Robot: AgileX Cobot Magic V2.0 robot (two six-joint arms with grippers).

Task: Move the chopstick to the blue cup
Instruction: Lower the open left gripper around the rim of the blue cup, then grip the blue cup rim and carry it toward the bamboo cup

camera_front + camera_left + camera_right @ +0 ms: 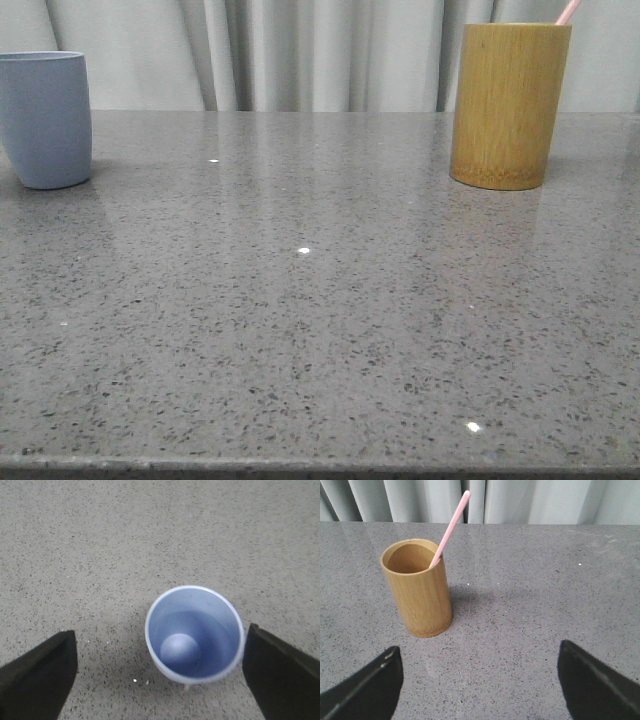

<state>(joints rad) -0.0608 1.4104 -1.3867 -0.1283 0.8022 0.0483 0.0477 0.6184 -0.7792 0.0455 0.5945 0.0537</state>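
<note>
Currently, front view: chopstick (568,11) is standing in the bamboo cup (508,105), well apart from the blue cup (44,118); left wrist: left gripper (159,672) is hovering released above it; right wrist: right gripper (479,680) is waiting released, transfer not begun.

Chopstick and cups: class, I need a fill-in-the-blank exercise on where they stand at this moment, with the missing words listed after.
1. The pink chopstick stands leaning inside the ____ cup.
2. The inside of the blue cup is ____.
3. In the front view, the blue cup stands on the ____ side of the table.
4. The jaws of both grippers, left and right, are ____.

Missing words: bamboo; empty; left; open
</note>
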